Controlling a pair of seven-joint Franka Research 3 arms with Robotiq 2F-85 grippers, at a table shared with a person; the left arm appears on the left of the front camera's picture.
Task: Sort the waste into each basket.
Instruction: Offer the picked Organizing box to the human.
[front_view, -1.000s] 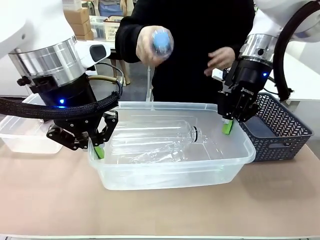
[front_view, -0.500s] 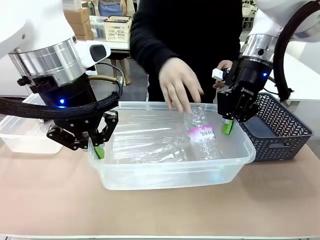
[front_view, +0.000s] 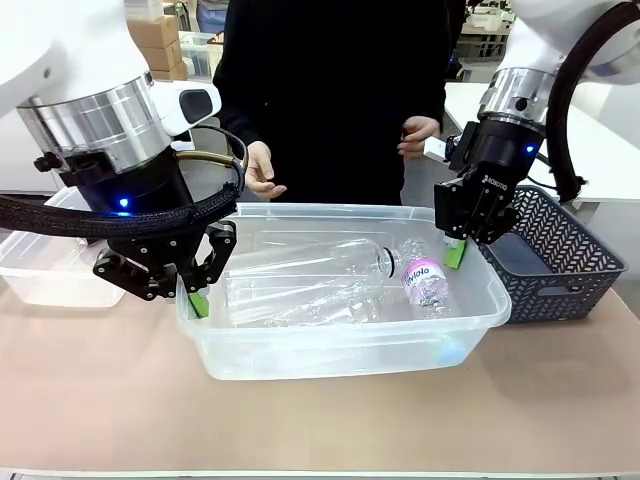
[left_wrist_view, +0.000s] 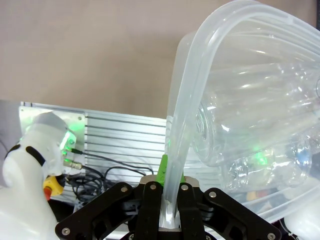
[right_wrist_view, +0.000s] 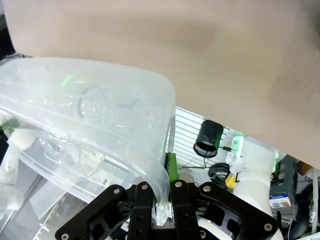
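Bottle (front_view: 422, 279) — now loose in tub (front_view: 300, 360)

Bright, even indoor light with soft shadows. Glare glints off the clear tub (front_view: 345, 330). Wrist views bend at their edges.

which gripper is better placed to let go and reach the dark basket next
Right, probably. The right gripper, clamped on the clear tub rim, sits beside the dark basket; the left gripper grips the opposite end.

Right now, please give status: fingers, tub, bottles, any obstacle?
Left gripper and right gripper shut on the rim of the clear tub. Bottles lie inside. The person's hands hover beyond the far rim.
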